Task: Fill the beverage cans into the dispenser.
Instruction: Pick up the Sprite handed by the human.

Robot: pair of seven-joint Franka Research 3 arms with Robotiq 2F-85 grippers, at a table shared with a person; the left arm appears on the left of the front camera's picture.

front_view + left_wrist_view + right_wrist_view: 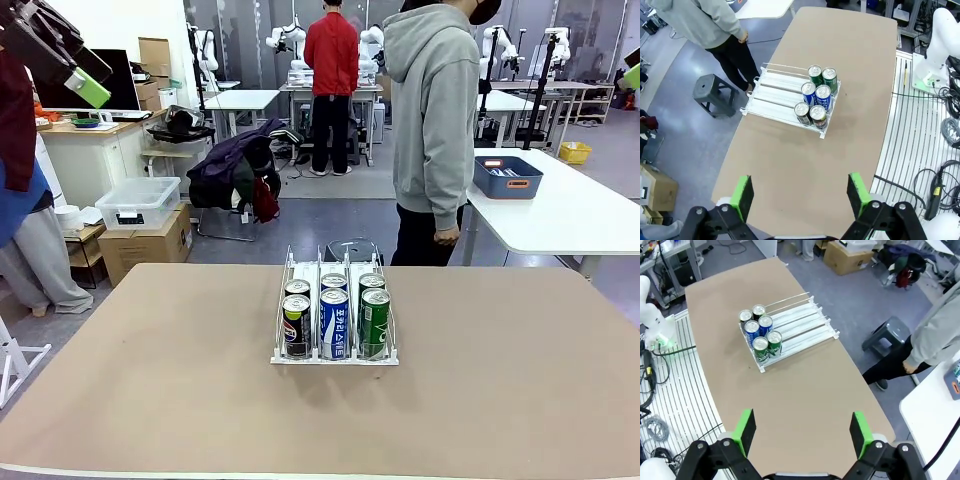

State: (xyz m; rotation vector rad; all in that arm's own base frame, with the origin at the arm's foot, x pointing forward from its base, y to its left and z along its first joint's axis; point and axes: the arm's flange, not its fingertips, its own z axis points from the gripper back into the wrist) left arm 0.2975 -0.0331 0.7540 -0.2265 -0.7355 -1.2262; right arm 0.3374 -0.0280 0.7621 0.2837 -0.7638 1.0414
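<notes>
The clear three-lane dispenser [335, 358] sits at the middle of the table's far edge, its white lip towards me. Six cans stand at its front, two deep per lane: a black Pepsi can [296, 326] in the left lane, a blue-and-white Pocari can [334, 323] in the middle, a green can [374, 322] on the right. The far halves of the lanes [775, 95] are bare. My left gripper [798, 195] hangs high above the table's near edge, open and empty. My right gripper [802, 432] is equally high, open and empty. From there the green cans [767, 344] look nearest.
A person in a grey hoodie [432, 120] stands at the far side, hands down, next to a grey stool [715, 92]. A white table with a blue bin [507, 177] is at the back right. Brown tabletop [150, 380] spreads left, right and in front of the dispenser.
</notes>
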